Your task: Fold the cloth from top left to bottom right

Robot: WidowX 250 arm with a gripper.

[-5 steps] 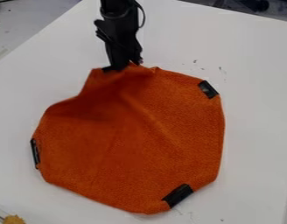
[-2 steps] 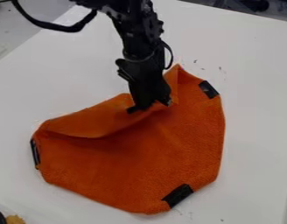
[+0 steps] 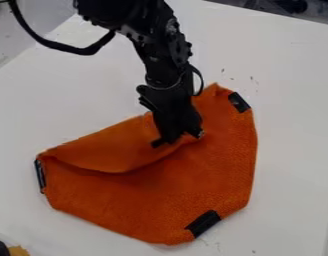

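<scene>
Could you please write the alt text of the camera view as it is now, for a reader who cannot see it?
A black robot gripper holds the upper-left part of an orange cloth, folded partway toward the lower right, on a white table.

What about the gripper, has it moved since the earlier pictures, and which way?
Yes, the gripper has moved down and to the right in the view, closer to the lowest black strip on the cloth, which stayed in place.
</scene>
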